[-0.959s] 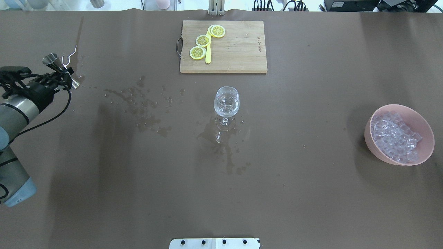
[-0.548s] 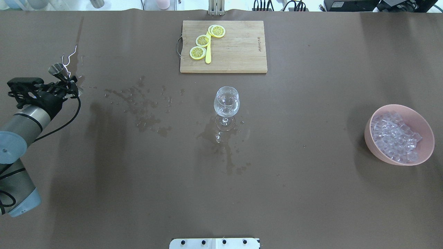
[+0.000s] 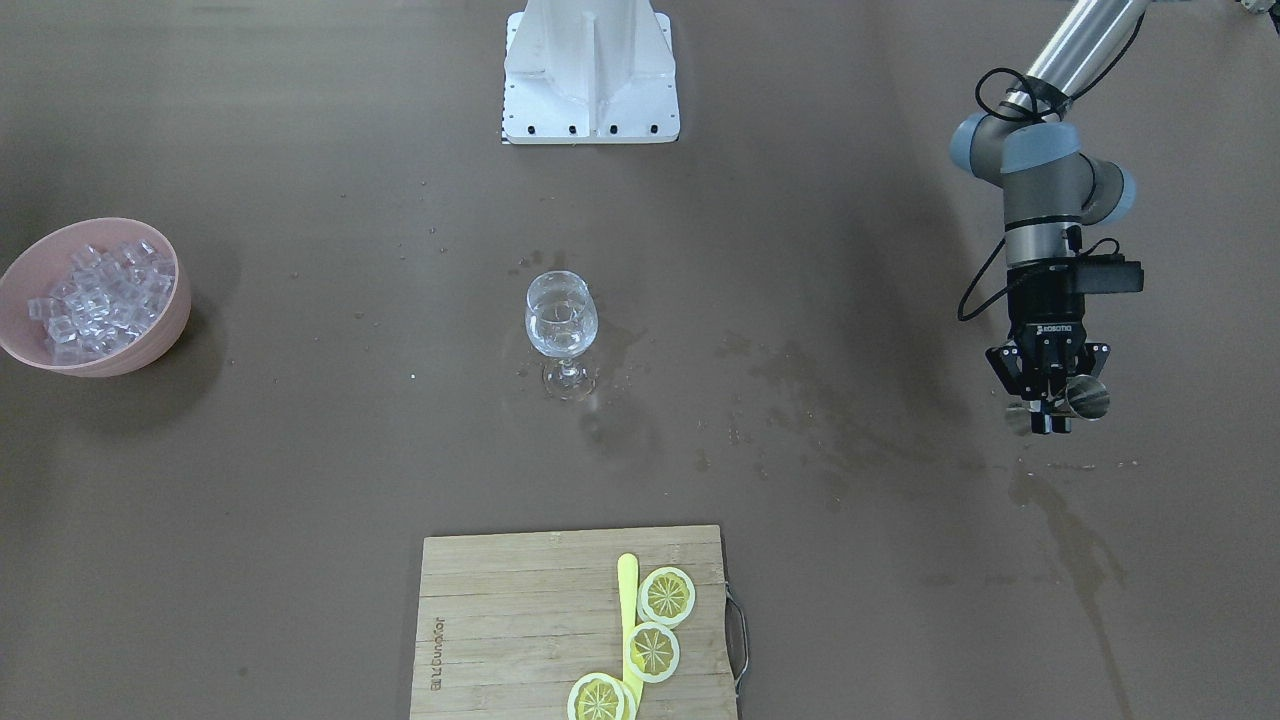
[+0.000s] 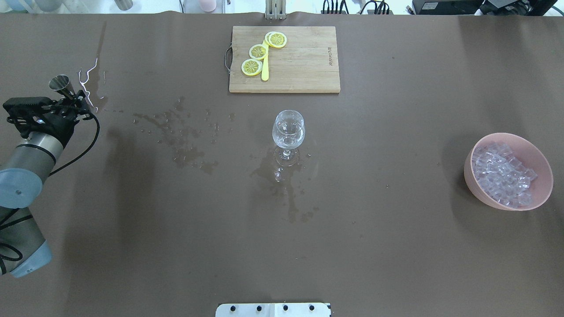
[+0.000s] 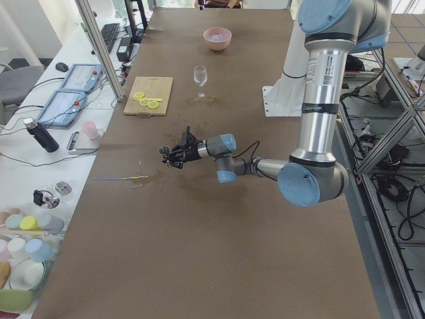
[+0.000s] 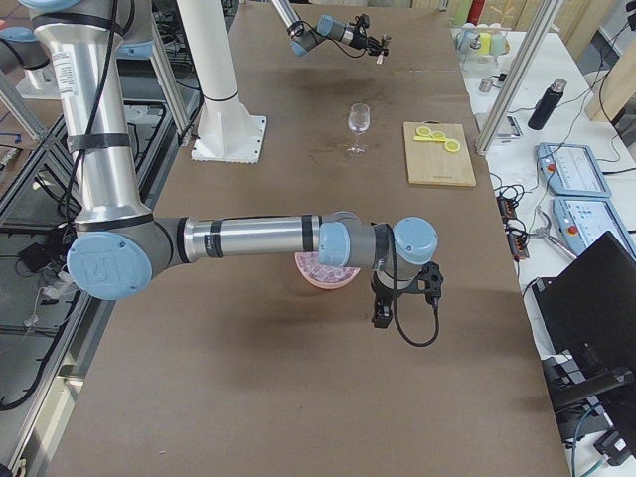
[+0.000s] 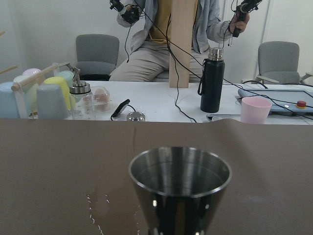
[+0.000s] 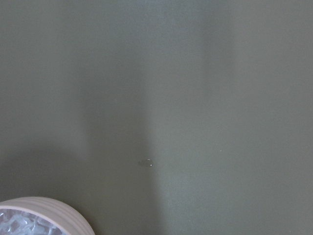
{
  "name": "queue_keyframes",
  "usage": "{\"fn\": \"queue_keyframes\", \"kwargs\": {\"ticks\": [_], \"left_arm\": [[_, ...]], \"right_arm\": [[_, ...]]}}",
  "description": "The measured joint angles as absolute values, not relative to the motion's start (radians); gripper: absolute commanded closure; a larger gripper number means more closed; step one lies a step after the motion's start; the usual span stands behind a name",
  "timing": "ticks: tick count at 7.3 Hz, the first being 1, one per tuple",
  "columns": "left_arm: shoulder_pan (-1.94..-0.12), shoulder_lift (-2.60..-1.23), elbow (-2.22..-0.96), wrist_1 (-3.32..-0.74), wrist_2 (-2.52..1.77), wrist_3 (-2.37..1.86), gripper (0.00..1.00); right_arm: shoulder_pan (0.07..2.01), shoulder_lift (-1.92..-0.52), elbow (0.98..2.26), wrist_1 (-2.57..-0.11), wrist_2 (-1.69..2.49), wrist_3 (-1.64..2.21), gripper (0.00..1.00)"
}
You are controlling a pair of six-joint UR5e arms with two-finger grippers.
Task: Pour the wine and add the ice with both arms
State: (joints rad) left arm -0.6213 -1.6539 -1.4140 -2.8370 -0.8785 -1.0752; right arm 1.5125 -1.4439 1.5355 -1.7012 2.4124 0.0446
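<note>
My left gripper (image 4: 74,102) is shut on a steel jigger (image 4: 60,82) at the table's far left; it also shows in the front view (image 3: 1050,408). In the left wrist view the jigger's cup (image 7: 180,183) stands upright and looks empty. The wine glass (image 4: 288,128) stands mid-table with a little clear wine in its bowl. A pink bowl (image 4: 542,193) of ice cubes (image 4: 502,171) sits at the right. My right gripper (image 6: 381,316) shows only in the exterior right view, beside the bowl (image 6: 323,278); it is open.
A wooden cutting board (image 4: 304,66) with lemon slices (image 4: 257,52) and a yellow knife lies at the far middle. Wet spill stains (image 4: 185,141) spread between the jigger and the glass and in front of the glass (image 4: 286,189). The white pedestal (image 3: 590,70) stands at the near edge.
My left gripper has shifted left with the jigger, and the jigger has turned from tilted toward upright. The glass and the bowl have not moved.
</note>
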Motion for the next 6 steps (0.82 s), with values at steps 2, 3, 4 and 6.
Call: {"fn": "queue_keyframes", "kwargs": {"ticks": [2, 3, 4, 6], "left_arm": [[-0.588, -1.656, -1.417, -2.833, -0.819, -1.084, 1.0], [-0.569, -1.658, -1.418, -2.828, -0.795, -1.099, 1.0], [-0.559, -1.661, -1.416, -2.82, -0.775, -1.107, 1.0], [-0.545, -1.665, -1.413, -2.798, -0.738, -1.113, 1.0]], "right_arm": [[1.512, -1.447, 1.536, -1.701, 2.413, 0.045, 0.0], [1.512, -1.447, 1.535, -1.701, 2.413, 0.045, 0.0], [1.513, -1.448, 1.535, -1.701, 2.413, 0.045, 0.0], [1.512, -1.448, 1.534, -1.701, 2.413, 0.046, 0.0]]}}
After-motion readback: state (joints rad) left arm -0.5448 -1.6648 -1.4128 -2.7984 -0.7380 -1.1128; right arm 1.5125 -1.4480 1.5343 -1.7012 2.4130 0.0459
